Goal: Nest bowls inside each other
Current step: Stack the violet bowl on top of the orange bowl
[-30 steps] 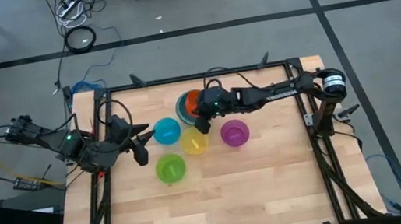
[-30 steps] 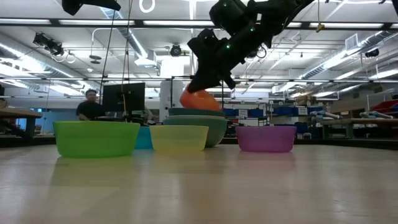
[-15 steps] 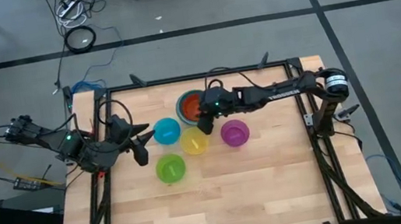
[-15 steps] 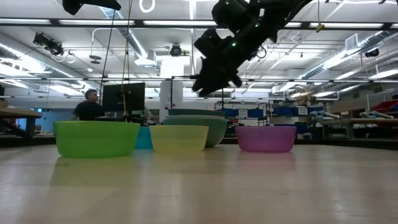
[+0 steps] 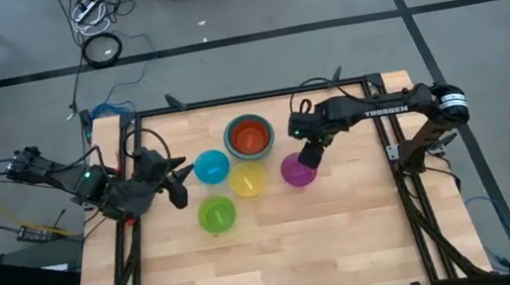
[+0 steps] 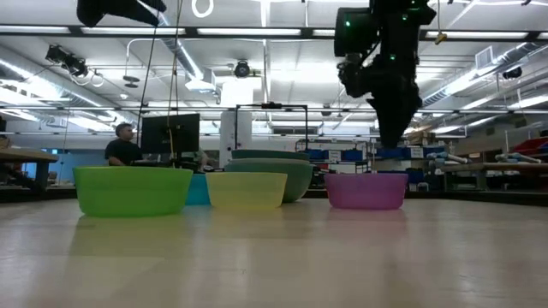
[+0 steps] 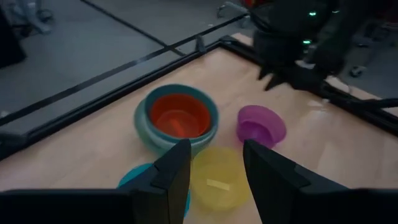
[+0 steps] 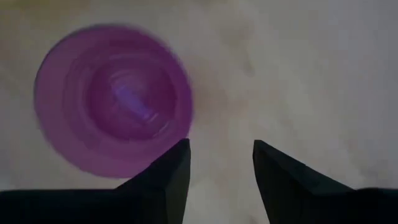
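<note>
Right gripper [image 5: 306, 152] above the purple bowl [image 5: 297, 170], jaws apart, empty.
You see the orange bowl [image 5: 249, 135] nested at its ten o'clock; left gripper [image 5: 179, 183] open.

We look straight down past our right gripper [image 8: 216, 163] onto the pale wooden desk [image 8: 311, 74]. A purple bowl [image 8: 113, 99] sits mouth up on it, and we see into its round, ringed inside. The picture is smeared, so the rim reads soft. Our two dark fingers [image 8: 166, 174] rise into the picture with bare desk between them; the jaws stand apart and hold nothing. One fingertip lies just at the bowl's edge; the other is over bare wood.
</note>
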{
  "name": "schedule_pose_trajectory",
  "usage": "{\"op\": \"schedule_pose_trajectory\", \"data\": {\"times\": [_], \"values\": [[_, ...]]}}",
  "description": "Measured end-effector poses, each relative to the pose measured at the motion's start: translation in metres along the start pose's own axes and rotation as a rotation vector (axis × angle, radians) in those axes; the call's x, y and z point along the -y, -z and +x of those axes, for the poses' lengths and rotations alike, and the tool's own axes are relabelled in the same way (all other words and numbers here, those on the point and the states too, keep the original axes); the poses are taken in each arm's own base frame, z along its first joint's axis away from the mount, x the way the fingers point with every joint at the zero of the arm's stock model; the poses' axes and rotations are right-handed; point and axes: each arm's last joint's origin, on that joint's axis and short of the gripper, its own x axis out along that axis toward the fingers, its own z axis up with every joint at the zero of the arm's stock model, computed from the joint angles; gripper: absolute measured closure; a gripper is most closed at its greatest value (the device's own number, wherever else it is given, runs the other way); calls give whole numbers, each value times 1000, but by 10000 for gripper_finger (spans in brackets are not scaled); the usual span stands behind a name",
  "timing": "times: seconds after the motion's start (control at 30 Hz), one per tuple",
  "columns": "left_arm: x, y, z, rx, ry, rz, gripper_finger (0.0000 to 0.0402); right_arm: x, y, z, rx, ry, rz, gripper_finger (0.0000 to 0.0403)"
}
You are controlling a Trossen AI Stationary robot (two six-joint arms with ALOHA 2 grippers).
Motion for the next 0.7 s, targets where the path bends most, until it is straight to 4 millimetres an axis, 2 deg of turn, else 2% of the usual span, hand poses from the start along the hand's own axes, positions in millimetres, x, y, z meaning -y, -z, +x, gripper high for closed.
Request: {"op": "schedule_pose_trajectory", "data": {"times": [0.2,0.7], "values": [[-7,5,0,-31,-53,-29,245,0,4,13,-30,-34,13,232],[-10,8,-1,-50,-81,-27,244,-5,13,67,21,-74,56,233]]}}
